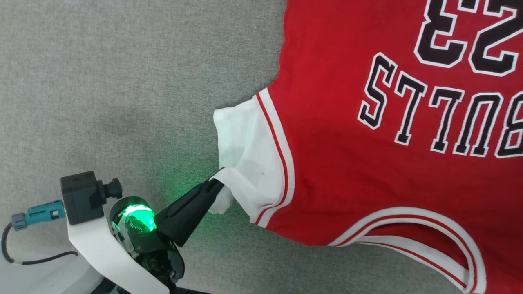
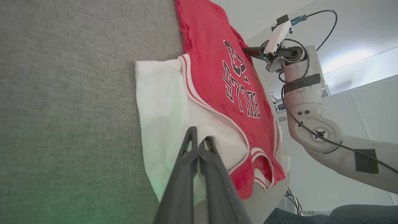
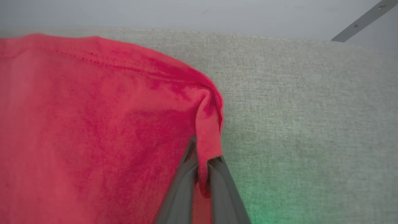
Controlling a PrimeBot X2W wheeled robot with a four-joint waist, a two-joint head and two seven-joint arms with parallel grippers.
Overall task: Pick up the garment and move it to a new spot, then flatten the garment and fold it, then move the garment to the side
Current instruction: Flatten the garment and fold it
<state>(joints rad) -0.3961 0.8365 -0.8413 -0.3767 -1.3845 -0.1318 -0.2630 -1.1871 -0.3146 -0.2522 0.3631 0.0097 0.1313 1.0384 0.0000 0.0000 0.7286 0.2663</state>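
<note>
The garment is a red shirt with black-and-white lettering, lying spread on the grey cloth table. Its white sleeve, edged with thin red stripes, points toward my left gripper, which is shut on the sleeve's lower corner. In the left wrist view the two dark fingers meet on the white sleeve cloth. My right gripper is shut on a bunched fold at the corner of the red hem, lifting it slightly. The left wrist view also catches the right gripper at the garment's far end.
The grey table surface stretches wide beside the garment. Its far edge meets a pale wall. My white right forearm with its black cable reaches over the table's side. Green light from the left wrist tints the cloth.
</note>
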